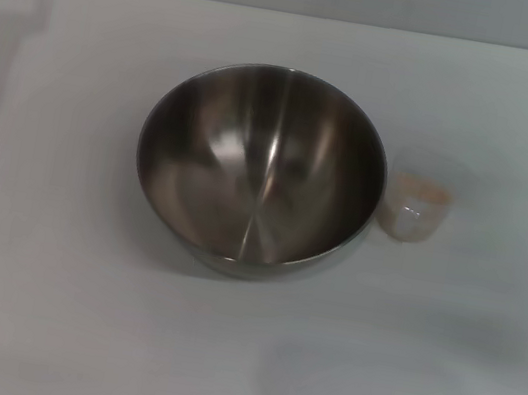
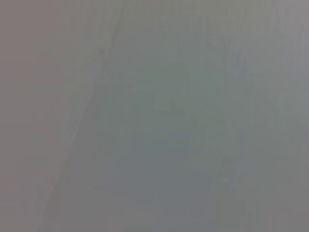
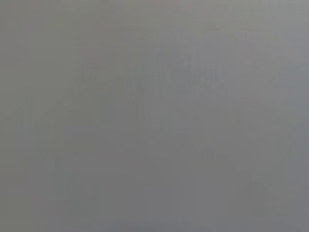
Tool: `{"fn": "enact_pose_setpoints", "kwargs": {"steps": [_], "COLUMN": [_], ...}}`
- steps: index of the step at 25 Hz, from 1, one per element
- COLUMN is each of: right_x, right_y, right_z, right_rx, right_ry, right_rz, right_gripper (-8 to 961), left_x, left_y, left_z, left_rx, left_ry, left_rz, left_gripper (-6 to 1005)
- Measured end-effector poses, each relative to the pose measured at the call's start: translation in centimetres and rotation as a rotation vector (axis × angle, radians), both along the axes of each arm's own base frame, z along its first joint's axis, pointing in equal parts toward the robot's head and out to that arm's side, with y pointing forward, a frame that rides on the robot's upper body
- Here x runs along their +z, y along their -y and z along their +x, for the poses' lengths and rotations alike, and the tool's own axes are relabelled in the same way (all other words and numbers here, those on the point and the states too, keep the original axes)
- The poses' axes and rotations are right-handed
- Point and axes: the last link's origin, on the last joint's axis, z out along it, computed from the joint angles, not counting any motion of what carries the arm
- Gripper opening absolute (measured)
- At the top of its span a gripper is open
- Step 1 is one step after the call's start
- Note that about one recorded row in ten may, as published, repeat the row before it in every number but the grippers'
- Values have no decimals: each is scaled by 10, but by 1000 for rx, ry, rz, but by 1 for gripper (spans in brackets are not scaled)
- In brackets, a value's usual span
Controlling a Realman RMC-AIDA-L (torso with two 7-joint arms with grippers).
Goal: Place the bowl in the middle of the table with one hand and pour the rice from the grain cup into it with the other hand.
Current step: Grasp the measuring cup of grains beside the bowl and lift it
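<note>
Both wrist views show only blank grey; both grippers are part open. The bowl [image 1: 261, 169] stands empty near the centre of the table [image 1: 34, 301]. The grain cup [image 1: 419, 205], holding the rice [image 1: 421, 188], stands upright just beside the bowl's rim on the robot's right. Judged from this, the right arm is nearer the grain cup.

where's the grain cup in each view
Head view: the grain cup stands upright on the table, just right of the bowl, with rice inside.
Left wrist view: not in it, only a blank grey surface.
Right wrist view: not in it, likewise.
Shared landmark: none can be made out.
</note>
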Motion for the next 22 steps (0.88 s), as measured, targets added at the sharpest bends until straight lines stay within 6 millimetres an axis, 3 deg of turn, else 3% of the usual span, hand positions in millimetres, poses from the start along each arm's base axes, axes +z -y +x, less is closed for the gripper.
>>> {"fn": "enact_pose_setpoints", "kwargs": {"steps": [3, 10, 14, 22], "right_x": [-11, -39, -35, -20], "right_y": [8, 63, 82, 84], "right_z": [-1, 6, 18, 36], "right_rx": [20, 62, 87, 93], "right_ry": [-48, -90, -49, 126], "right_rz": [-66, -235, -340, -568], "right_gripper": [535, 535, 535, 535], "left_x": [-6, -5, -3, -13], "left_y": [8, 18, 20, 26], "left_z": [-4, -22, -27, -29], "left_rx": [-60, 14, 36, 59], "left_ry": [78, 42, 30, 37], "left_rz": [-52, -35, -19, -15], "left_gripper": [577, 577, 577, 576]}}
